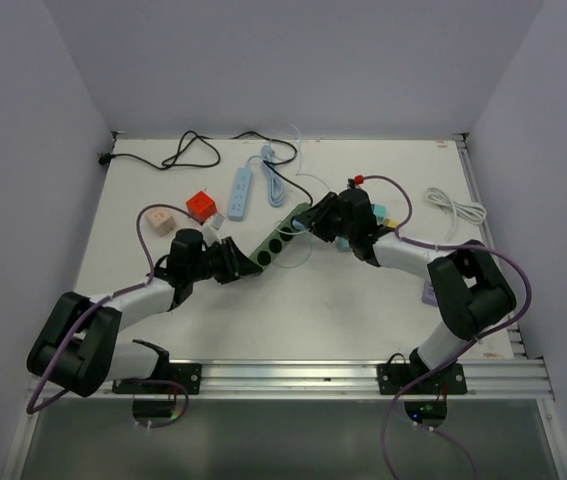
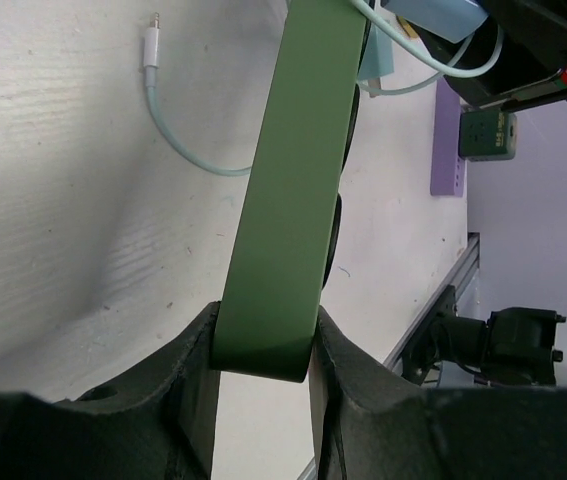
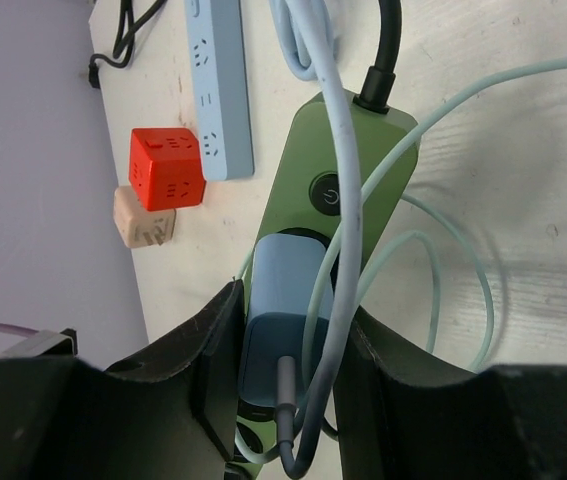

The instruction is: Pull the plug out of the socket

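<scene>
Right wrist view: right gripper (image 3: 288, 345) clenched on blue plug (image 3: 285, 290), centre frame, seated in green power strip (image 3: 348, 170); left gripper (image 2: 263, 340) clamps that strip's end, lower centre.

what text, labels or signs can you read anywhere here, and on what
No words, brands or numbers are readable in any view.
Power symbol, a sign only: on the round button of the green power strip.
The red cube, light blue strip, blue plug: socket holes or plain faces, no print.
</scene>
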You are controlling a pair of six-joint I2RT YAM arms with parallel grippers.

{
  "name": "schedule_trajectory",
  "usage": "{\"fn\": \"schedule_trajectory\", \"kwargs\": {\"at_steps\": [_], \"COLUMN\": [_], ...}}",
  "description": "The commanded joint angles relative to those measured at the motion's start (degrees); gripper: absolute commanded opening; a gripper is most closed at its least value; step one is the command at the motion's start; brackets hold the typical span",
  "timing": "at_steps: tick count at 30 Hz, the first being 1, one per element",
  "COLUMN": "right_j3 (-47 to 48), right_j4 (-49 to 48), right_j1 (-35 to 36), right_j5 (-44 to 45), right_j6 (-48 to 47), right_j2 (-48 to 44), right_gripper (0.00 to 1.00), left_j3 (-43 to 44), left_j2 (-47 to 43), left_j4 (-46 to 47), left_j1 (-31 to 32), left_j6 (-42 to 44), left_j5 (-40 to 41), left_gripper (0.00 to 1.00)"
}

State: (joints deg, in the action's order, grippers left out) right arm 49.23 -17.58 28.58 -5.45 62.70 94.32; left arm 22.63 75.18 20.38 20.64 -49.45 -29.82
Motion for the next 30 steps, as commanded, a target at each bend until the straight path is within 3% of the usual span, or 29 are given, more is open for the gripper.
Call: {"fn": "schedule_trajectory", "kwargs": {"at_steps": [1,4,8,14,19,21,26,30], "right_j3": [2.35,4.38,6.57,7.54,6.67,5.35,2.1,1.39], "right_j4": [4.04,6.24,8.35,10.55,9.59,6.52,1.51,1.85], "right_j1": [-0.89,-0.89,-0.8,-0.81,-0.89,-0.89,-0.98,-1.85], "right_j5": [3.79,2.3,0.8,0.18,-0.43,-1.05,-0.52,-1.05], "right_j6": [-4.08,-2.32,-0.74,-0.38,0.49,1.11,1.38,1.02], "right_j2": [-0.99,0.77,1.92,1.65,1.83,1.92,1.57,1.48], "right_gripper": [0.0,0.0,0.0,0.0,0.0,0.0,0.0,0.0], "left_j3": [2.85,5.84,9.88,13.75,13.14,11.74,4.8,5.05], "left_j2": [-4.24,-6.88,-7.94,-3.29,-2.58,-2.49,-2.58,-2.32], "left_j4": [-5.43,-11.23,-16.6,-20.29,-21.35,-18.04,-7.91,-7.03], "left_j1": [-1.57,1.23,11.93,19.34,19.79,18.48,7.77,6.69], "left_j6": [2.32,7.15,11.83,15.44,13.6,12.02,4.81,4.63], "left_j5": [13.46,23.38,42.52,56.78,56.64,50.51,30.2,28.68], "left_gripper": [0.0,0.0,0.0,0.0,0.0,0.0,0.0,0.0]}}
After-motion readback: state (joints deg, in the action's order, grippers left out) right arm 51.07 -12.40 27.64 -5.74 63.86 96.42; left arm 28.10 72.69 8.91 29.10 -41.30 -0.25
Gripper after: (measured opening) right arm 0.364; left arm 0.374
